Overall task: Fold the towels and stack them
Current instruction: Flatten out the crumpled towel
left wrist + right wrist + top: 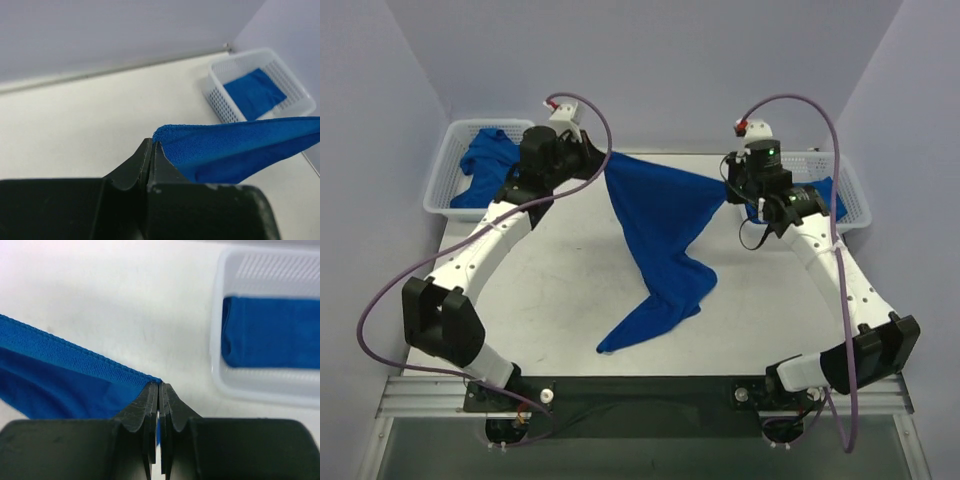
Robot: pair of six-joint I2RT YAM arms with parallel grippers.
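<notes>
**Desk:** What is filling the white table (550,300)?

**Photographer:** One stretched towel (660,220) is hanging across the far middle, and its lower end is trailing on the tabletop toward the near side.

**Desk:** And the baskets?

**Photographer:** Two. The left basket (442,190) is holding crumpled blue cloth (485,160), and I cannot tell how many pieces. The right basket (853,195) is holding one folded towel (272,332).

**Desk:** And the grippers?

**Photographer:** Two, both raised. The left gripper (151,145) is clamping the stretched towel's left corner, and the right gripper (159,386) is pinching its right corner.
</notes>
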